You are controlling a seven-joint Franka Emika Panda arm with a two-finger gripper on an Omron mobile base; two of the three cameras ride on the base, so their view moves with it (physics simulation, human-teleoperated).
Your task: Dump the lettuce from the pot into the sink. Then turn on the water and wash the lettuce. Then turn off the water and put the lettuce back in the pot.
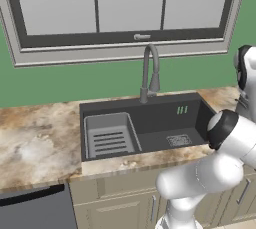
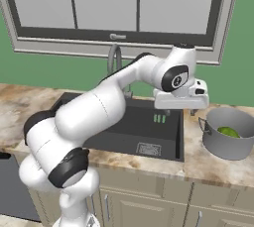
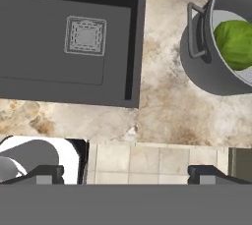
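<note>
The sink (image 2: 149,127) is set into a marbled counter (image 2: 208,164) below a window (image 2: 124,3). A grey slotted rack (image 1: 109,137) lies in its end farthest from the pot, and the faucet (image 1: 150,73) stands at its back rim. The pot (image 2: 229,134) stands on the counter just beside the sink, with the lettuce (image 2: 228,132) inside. The gripper (image 3: 126,174) hangs above the counter strip between sink and pot, fingers spread wide, holding and touching nothing.
</note>
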